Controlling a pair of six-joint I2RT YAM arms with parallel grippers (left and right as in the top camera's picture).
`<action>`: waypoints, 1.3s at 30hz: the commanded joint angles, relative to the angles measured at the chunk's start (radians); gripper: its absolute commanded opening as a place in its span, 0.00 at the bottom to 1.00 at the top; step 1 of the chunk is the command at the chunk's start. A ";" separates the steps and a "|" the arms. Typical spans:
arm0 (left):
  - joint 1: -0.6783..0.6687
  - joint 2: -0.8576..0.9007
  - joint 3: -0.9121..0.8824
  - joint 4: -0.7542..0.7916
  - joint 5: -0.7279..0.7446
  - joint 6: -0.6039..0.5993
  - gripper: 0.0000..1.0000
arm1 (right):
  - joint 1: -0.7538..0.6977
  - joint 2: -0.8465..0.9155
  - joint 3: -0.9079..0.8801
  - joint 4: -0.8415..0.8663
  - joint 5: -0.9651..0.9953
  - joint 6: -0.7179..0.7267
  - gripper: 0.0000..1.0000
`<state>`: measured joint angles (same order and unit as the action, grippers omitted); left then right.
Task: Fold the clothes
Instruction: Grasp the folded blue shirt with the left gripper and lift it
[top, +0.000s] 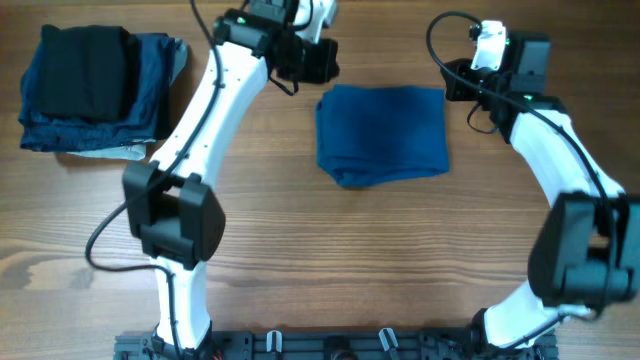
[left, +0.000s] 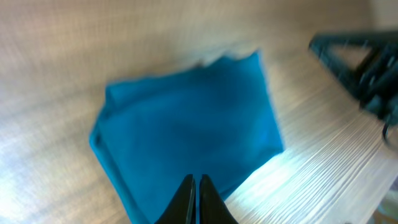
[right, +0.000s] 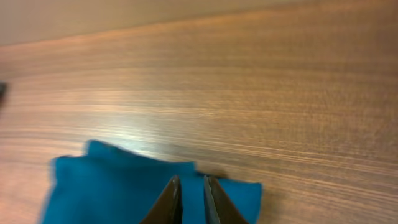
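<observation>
Overhead view: we find the polo shirt (top: 385, 135) folded into a compact rectangle on the table (top: 300, 270). It lies between the two pincers, close beside each.

Left wrist view: the left pincer (left: 196, 180) has its fingers pressed together with nothing in them. The shirt lies below and ahead of its tips.

Right wrist view: the right pincer (right: 191, 179) has its jaws parted by a narrow slit. A corner of the shirt lies under its tips. We see no cloth clamped in the slit, and the tips are well clear of the top layer.

We judge the folding itself to be nearly complete, and the step in hand to be withdrawal. To do it well:

1. Widen the right pincer fully before any new grip, so that the layers fit between the fingers.
2. Keep each pincer well clear of the cloth. A sideways pull with the tips on the cloth would drag the corner below them and reopen the fold.
3. Check the shirt edge nearest the left pincer, where the layers bulge unevenly. Press it flat with closed fingers if required.
4. Keep both pincers away from the stack of folded garments (top: 90, 90), well apart on the outer side of the left pincer.
</observation>
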<state>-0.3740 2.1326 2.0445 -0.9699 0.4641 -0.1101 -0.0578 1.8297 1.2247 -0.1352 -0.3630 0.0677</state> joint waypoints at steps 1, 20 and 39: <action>-0.045 0.092 -0.124 0.016 -0.005 -0.011 0.04 | -0.002 0.177 -0.001 0.079 0.030 0.021 0.20; -0.083 -0.002 -0.117 -0.031 -0.317 -0.117 1.00 | -0.381 -0.038 -0.006 -0.227 0.058 0.142 1.00; -0.132 0.239 -0.218 0.043 -0.391 -0.160 0.73 | -0.446 -0.038 -0.007 -0.232 0.057 0.144 1.00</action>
<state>-0.5095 2.3428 1.8801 -0.9298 0.0864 -0.2817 -0.5049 1.7882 1.2255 -0.3668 -0.3122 0.2016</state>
